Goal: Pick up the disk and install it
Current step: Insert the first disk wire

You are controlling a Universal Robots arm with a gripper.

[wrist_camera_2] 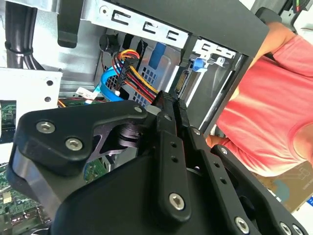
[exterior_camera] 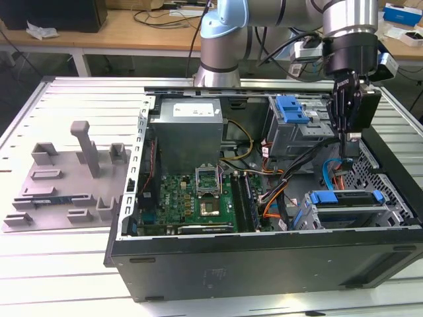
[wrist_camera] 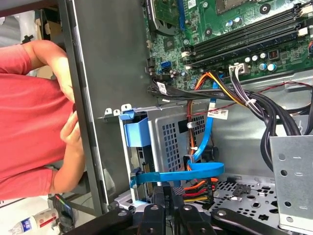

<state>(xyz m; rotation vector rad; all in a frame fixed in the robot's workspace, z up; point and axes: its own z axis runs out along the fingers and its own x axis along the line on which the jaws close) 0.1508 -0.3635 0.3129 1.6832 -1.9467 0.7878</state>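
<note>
The disk (exterior_camera: 346, 201), silver-grey in a blue bracket, lies flat in the drive bay at the front corner of the open computer case (exterior_camera: 264, 264), on the exterior view's right. In the first wrist view its blue bracket (wrist_camera: 136, 130) shows at the edge of the perforated cage. My gripper (exterior_camera: 350, 146) hangs inside the case just above and behind that bay, its fingers closed to a small gap. A bundle of red, orange and yellow wires (wrist_camera: 197, 188) ends right at the fingertips (wrist_camera: 171, 198). In the second wrist view the closed gripper (wrist_camera_2: 168, 100) points at the bay's back wall.
The grey power-supply box (exterior_camera: 188, 132) and green motherboard (exterior_camera: 198, 191) fill the case's left half. An upper cage with a blue latch (exterior_camera: 291, 109) stands beside my arm. A blue flat cable (wrist_camera: 181, 174) crosses the cage. A person in a red shirt (wrist_camera: 29, 112) stands at the case. A grey fixture (exterior_camera: 66, 178) lies on the exterior view's left.
</note>
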